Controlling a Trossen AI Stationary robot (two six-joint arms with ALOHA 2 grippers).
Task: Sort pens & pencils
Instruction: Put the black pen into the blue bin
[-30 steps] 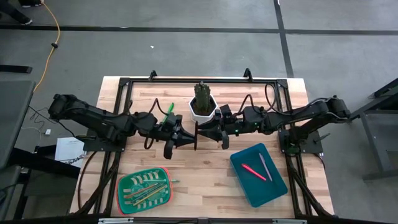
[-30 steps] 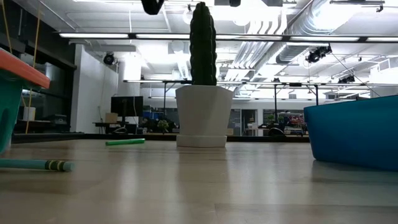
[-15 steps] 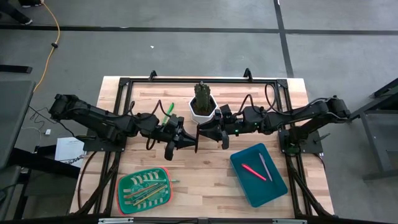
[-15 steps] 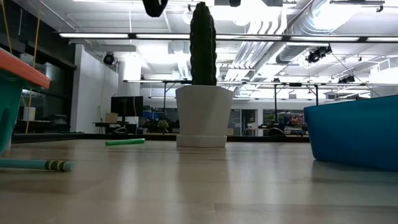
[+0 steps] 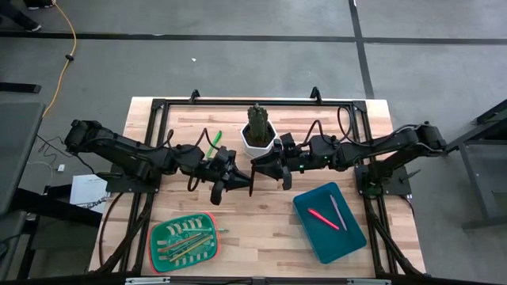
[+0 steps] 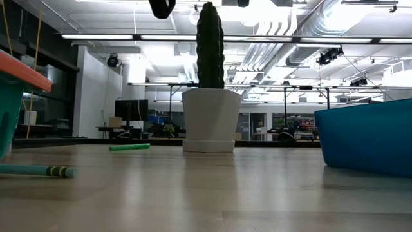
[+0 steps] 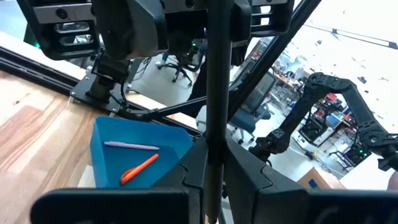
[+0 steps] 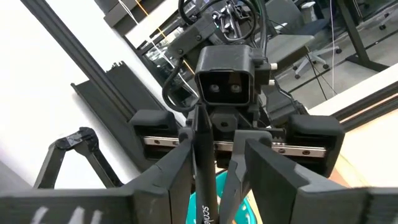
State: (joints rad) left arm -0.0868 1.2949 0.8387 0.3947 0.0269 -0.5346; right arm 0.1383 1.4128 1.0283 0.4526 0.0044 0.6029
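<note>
three pens (image 5: 323,218), several pencils (image 5: 187,245), two bins (image 5: 352,235)

High view looks straight down on the whole bench (image 5: 261,229). Low view sits at bench level, facing the room. Both share the cactus pot (image 5: 258,141). The wrist views face each other, close.

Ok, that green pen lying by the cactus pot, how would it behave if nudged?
The green pen looks round and slim, lying flat on the table, so it would probably roll. It appears straight and short, likely stiff and light.
</note>
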